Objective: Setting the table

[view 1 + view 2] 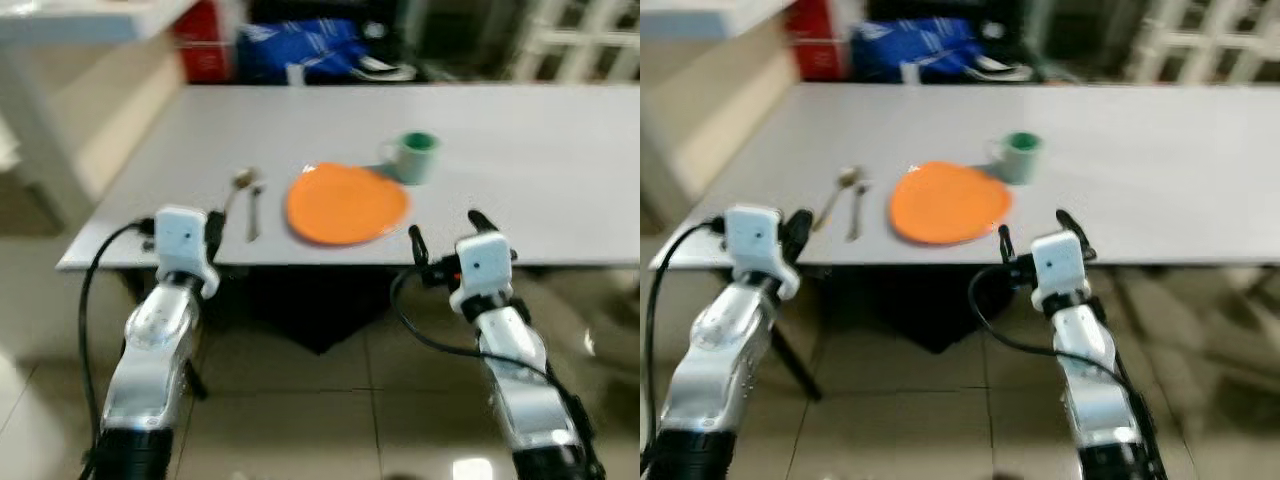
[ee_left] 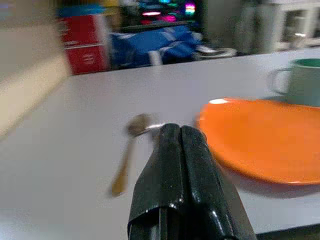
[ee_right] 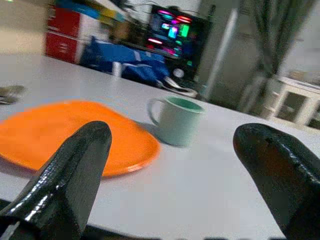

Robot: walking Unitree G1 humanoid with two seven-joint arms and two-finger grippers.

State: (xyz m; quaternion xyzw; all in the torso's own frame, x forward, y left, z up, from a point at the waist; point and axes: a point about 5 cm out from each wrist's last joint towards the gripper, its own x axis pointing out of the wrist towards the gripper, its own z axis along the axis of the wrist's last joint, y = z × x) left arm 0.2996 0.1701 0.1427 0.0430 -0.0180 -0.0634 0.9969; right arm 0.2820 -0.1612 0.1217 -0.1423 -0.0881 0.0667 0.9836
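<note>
An orange plate (image 1: 346, 204) lies near the front edge of the grey table (image 1: 540, 170). A green mug (image 1: 415, 156) stands just behind its right rim. Left of the plate lie a spoon (image 1: 240, 185) and a second utensil (image 1: 254, 212), side by side. My left gripper (image 1: 213, 232) hovers at the table's front edge, in line with the utensils, its fingers (image 2: 180, 150) pressed shut with nothing between them. My right gripper (image 1: 447, 232) is at the front edge to the right of the plate, fingers spread wide open and empty. The plate (image 3: 60, 130) and mug (image 3: 177, 120) lie ahead of it.
A blue bag (image 1: 300, 45) and a red box (image 1: 203, 40) sit behind the table's far edge. White lattice furniture (image 1: 580, 35) stands at the back right, a pale bench (image 1: 60, 70) on the left. Tiled floor (image 1: 330, 400) lies under my arms.
</note>
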